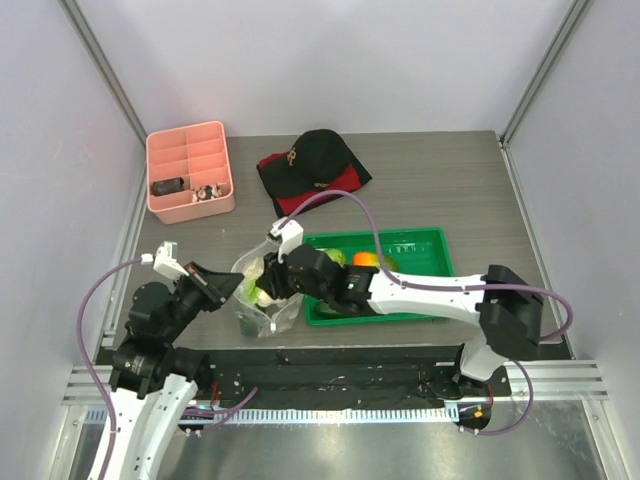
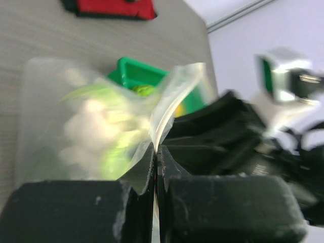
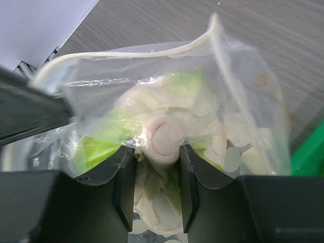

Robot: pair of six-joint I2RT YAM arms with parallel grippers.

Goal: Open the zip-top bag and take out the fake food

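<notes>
Down at the right fingertips, the right gripper (image 3: 157,152) stands with its jaws partway apart, and a whitish round piece (image 3: 164,139) of the fake food sits right between them; whether the pads actually press it, I can't tell. Around that piece it's pale green leafy plastic (image 3: 187,83) and more whitish bits, all packed inside the zip-top bag (image 3: 243,76), whose thick zip rim arcs wide open above the fingers. Over on the other side, the left gripper (image 2: 156,152) is clamped tight, a fold of the bag's clear film pinched between its black pads. From above, the bag is held up off the table (image 1: 450,180) between the two grippers, just beside the left end of the green tray (image 1: 425,240), with the right arm stretched across the tray's near side. An orange piece (image 1: 365,260) shows in the tray next to that arm. Farther back, a pink divided organizer (image 1: 190,170) sits at the left, holding a few small dark items, and a black cap (image 1: 320,150) rests on a red-and-black cloth (image 1: 285,185) near the middle of the far edge.
</notes>
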